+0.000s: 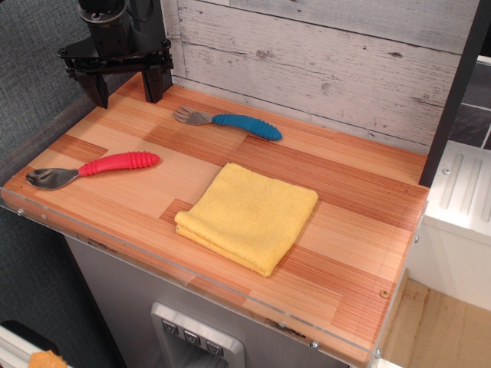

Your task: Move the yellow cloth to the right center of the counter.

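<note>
The yellow cloth (247,215) lies folded and flat near the middle of the wooden-plank counter (360,253), a little toward the front. My gripper (124,86) hangs at the far left back corner, above the counter, its two black fingers spread apart and empty. It is well away from the cloth, up and to the left of it.
A fork with a blue handle (230,123) lies behind the cloth. A spoon with a red handle (92,168) lies to the cloth's left. A clear acrylic strip (192,280) runs along the front edge. A white plank wall (322,61) backs the counter. A black post (453,100) stands at the right.
</note>
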Controlling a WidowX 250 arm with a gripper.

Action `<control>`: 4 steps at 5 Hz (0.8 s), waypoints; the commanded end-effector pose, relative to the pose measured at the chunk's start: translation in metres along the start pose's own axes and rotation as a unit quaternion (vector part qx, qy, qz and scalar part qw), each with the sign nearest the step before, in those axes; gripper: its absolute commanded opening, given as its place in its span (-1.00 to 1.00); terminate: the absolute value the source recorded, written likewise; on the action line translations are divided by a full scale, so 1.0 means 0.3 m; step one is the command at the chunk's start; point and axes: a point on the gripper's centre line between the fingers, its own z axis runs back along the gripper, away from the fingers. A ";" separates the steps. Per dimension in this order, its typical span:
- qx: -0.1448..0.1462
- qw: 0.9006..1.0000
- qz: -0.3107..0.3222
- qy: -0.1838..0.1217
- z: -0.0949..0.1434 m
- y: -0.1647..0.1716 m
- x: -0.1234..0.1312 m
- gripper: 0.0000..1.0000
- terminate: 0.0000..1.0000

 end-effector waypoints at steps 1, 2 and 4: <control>0.000 1.000 0.000 0.000 0.000 0.000 0.000 1.00 -1.00; -0.004 0.999 -0.032 -0.002 0.025 -0.034 -0.032 1.00 -1.00; -0.039 0.994 -0.097 0.017 0.052 -0.172 -0.176 1.00 -1.00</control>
